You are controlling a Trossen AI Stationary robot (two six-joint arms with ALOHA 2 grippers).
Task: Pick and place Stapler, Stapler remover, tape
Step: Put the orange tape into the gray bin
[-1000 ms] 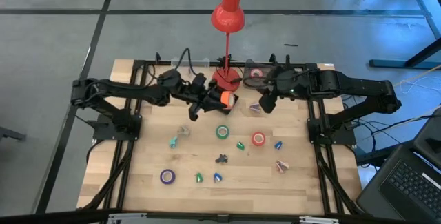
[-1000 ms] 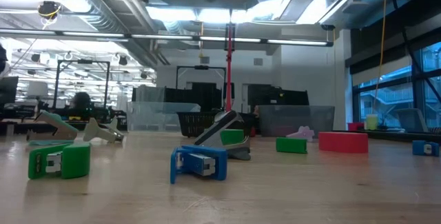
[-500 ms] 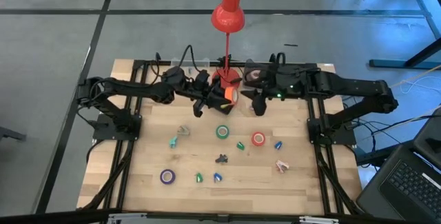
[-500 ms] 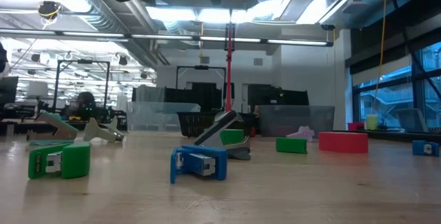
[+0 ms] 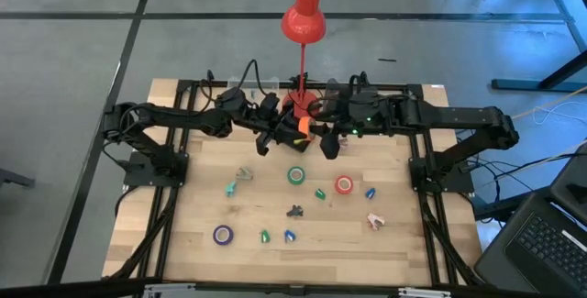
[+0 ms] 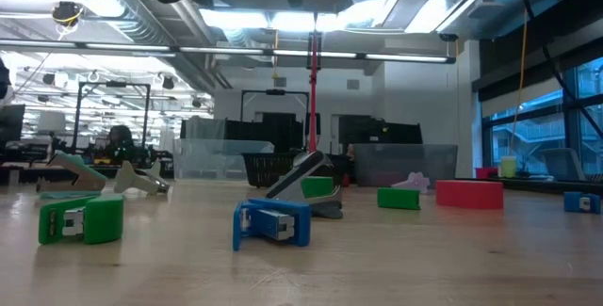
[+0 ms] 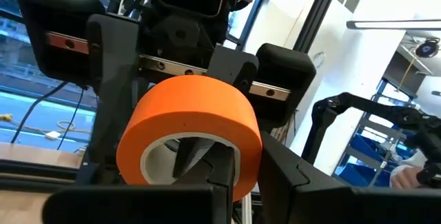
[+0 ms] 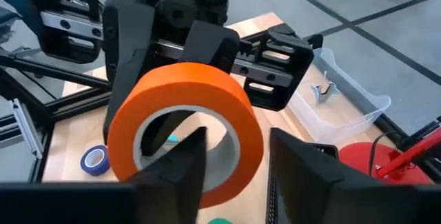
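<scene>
Above the table's far edge by the red lamp (image 5: 302,23), my left gripper (image 5: 292,133) stays clamped on the orange tape (image 5: 300,129). Right gripper (image 5: 326,138) has slid in since a second ago, fingers (image 8: 172,156) half-open around the roll's wall.

I work in a robotics lab or industrial workshop: a grey concrete floor (image 5: 73,105) lies around my wooden surface (image 5: 202,215), with exposed ceiling ducts (image 6: 122,5), strip lights and equipment racks (image 6: 273,127) behind.
</scene>
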